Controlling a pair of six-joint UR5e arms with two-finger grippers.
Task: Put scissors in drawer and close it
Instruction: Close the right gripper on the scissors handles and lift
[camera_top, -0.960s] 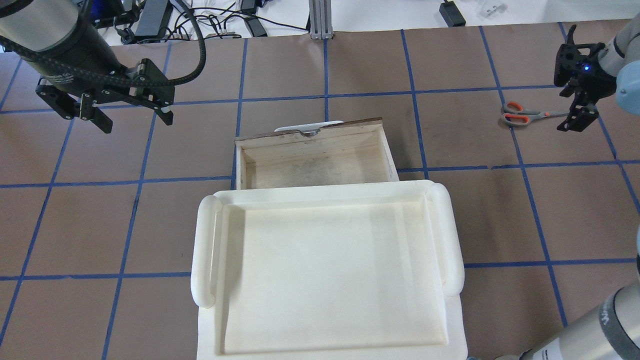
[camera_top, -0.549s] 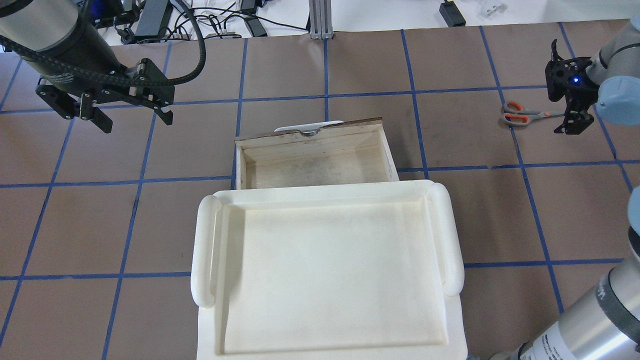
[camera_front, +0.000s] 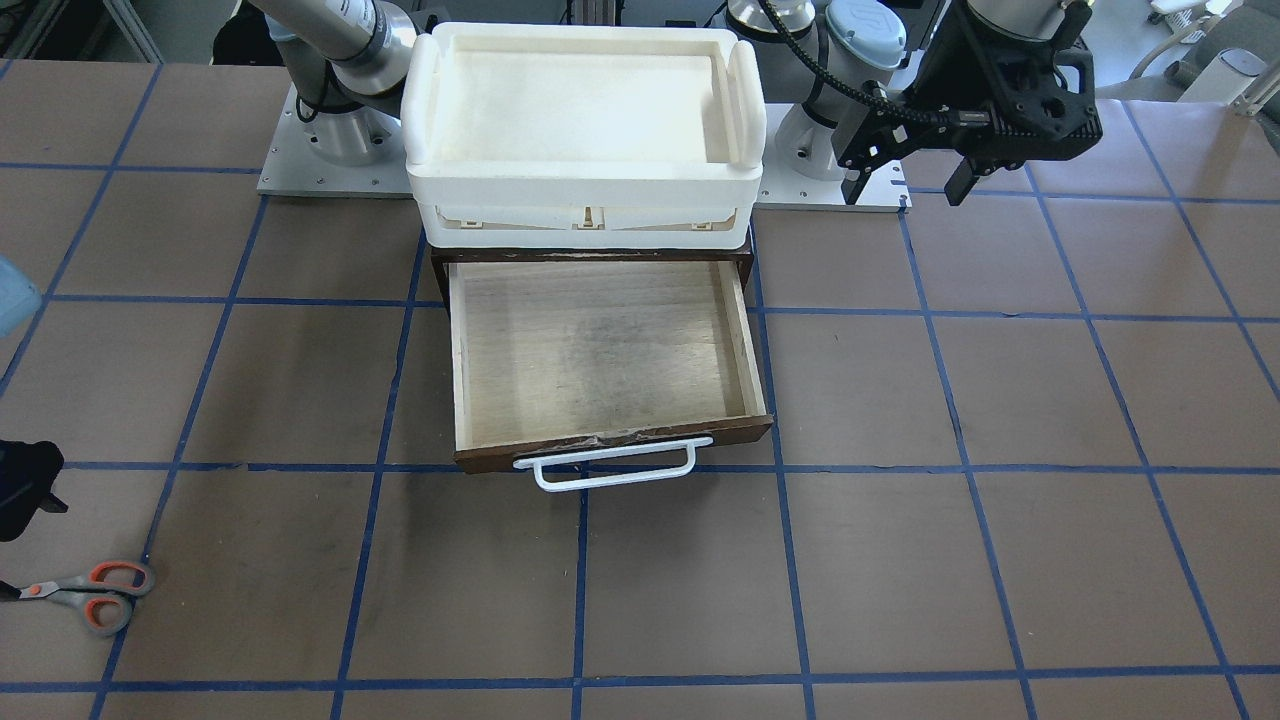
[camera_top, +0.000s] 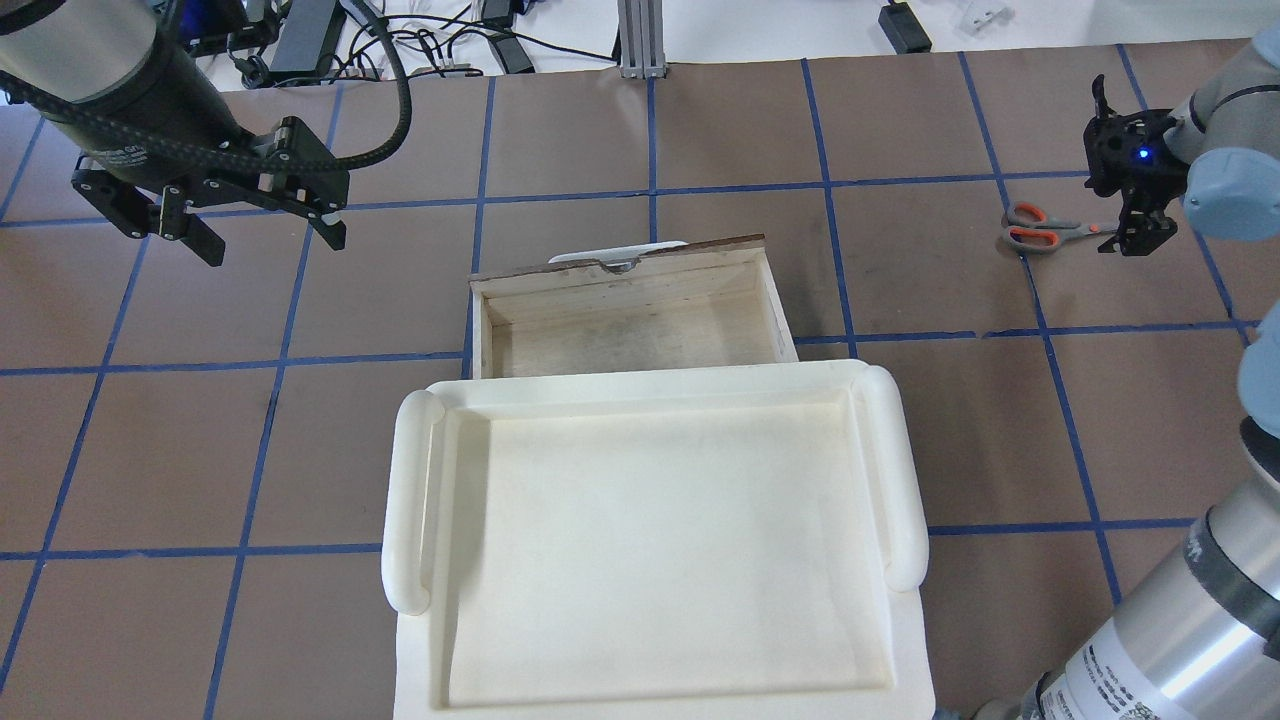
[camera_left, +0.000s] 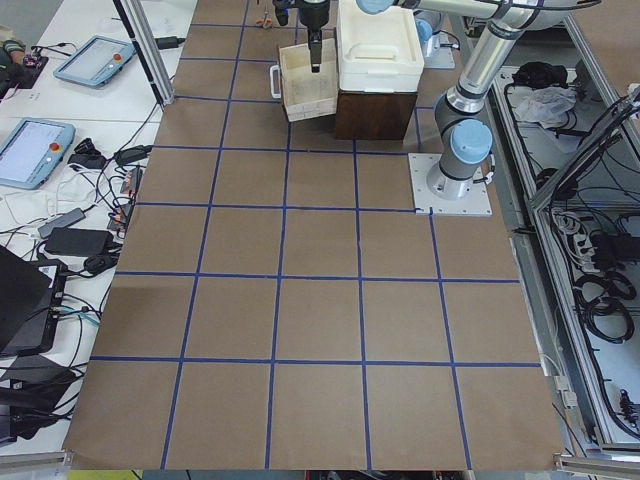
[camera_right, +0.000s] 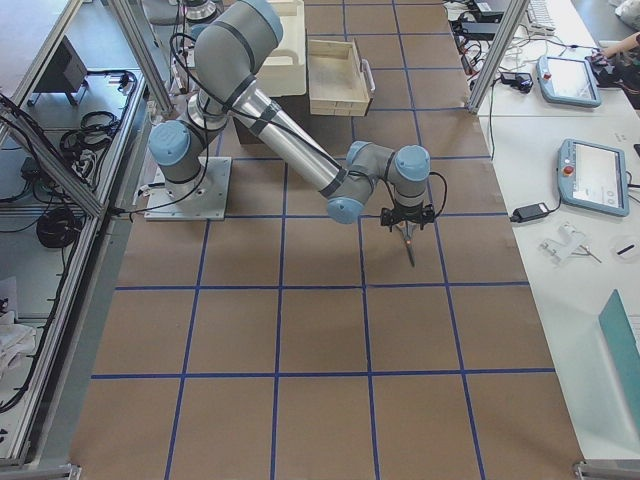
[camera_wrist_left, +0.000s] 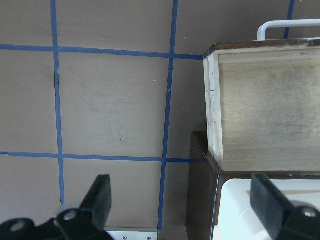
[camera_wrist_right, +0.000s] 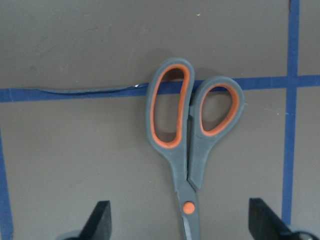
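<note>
The scissors (camera_top: 1040, 228) lie flat on the brown table at the far right, handles toward the drawer; they also show in the front view (camera_front: 85, 592) and the right wrist view (camera_wrist_right: 187, 145). My right gripper (camera_top: 1128, 215) is open and points down over their blades, with its fingers on either side of the pivot (camera_wrist_right: 180, 220). The drawer (camera_top: 630, 320) is pulled open and empty, with its white handle on the far side (camera_front: 600, 350). My left gripper (camera_top: 270, 240) is open and empty, raised to the left of the drawer (camera_wrist_left: 182, 200).
A white foam tray (camera_top: 900, 470) sits on top of the dark brown cabinet (camera_wrist_left: 200, 190) that holds the drawer. Cables and power bricks (camera_top: 300, 40) and an aluminium post (camera_top: 640, 40) stand past the far edge. Blue tape lines grid the table.
My right gripper has moved a little toward the scissors and now sits over their blades. The scissors, the drawer and the left arm have not moved.
</note>
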